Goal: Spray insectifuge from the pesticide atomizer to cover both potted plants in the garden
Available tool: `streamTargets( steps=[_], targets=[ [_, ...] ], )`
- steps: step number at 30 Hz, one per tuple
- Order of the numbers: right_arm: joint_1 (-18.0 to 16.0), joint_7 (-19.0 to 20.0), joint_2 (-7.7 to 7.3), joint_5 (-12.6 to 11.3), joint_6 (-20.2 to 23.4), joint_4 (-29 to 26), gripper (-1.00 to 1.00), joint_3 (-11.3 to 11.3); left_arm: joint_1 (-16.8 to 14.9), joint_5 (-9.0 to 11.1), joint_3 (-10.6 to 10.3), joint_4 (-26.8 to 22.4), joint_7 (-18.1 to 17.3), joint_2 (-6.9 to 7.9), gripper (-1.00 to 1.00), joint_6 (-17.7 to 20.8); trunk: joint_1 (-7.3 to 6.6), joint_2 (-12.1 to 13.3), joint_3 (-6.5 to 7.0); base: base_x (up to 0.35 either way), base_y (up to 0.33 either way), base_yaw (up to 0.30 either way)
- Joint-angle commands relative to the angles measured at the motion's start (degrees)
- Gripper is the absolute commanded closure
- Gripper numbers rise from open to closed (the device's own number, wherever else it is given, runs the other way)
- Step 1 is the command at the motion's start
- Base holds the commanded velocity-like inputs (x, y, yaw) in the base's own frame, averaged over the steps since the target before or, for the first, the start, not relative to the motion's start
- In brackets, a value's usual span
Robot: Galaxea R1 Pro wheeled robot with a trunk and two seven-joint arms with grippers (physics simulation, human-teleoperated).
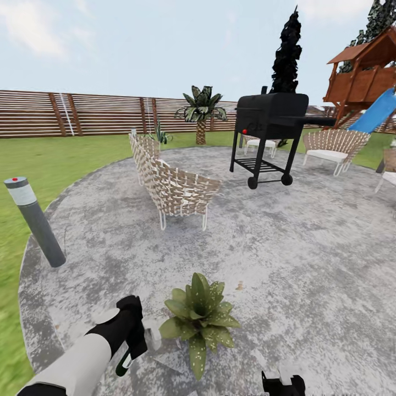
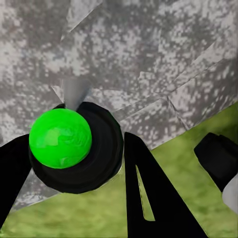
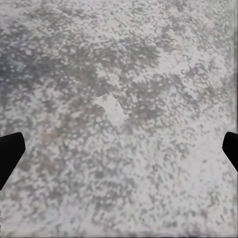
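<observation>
While the speckled potted plant (image 1: 199,319) spreads low on the grey patio (image 1: 308,258), the left end effector (image 1: 133,345) just beside it clamps the dark green pesticide atomizer (image 1: 123,364), bottle hanging downward, bright green cap (image 2: 60,138) up.

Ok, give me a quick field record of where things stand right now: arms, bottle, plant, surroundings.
left gripper: shut on the pesticide atomizer, its bright green cap facing the wrist camera
right gripper: open, nothing between the fingers, over paving
potted plant: on the grey patio, just right of the left gripper
second plant: small spiky one behind the wicker chair
nearby: bollard lamp at the patio's left edge, wicker chair, black grill beyond
</observation>
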Motion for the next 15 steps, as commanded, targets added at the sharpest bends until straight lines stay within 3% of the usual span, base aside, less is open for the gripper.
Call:
streamTargets(
  steps=[1, 10, 15],
  targets=[
    [-0.05, -0.29, 0.0, -0.26, -0.15, 0.06, -1.0, 0.5, 0.0, -0.13, -0.16, -0.14, -0.33, -0.02, 1.0, 0.46, -0.01, -0.02, -0.05, 0.0, 0.236, -0.192],
    [-0.05, -0.29, 0.01, -0.26, -0.16, 0.06, -1.0, 0.56, -0.05, -0.07, -0.11, -0.22, 0.52, -0.05, 1.0, 0.53, -0.01, -0.02, -0.05, 0.033, 0.297, -0.018],
    [-0.05, -0.29, 0.01, -0.26, -0.17, 0.06, -1.0, 0.55, -0.03, -0.02, 0.0, -0.22, 0.5, -0.15, 1.0, 0.54, -0.01, -0.02, -0.05, 0.221, 0.256, -0.213]
  ],
)
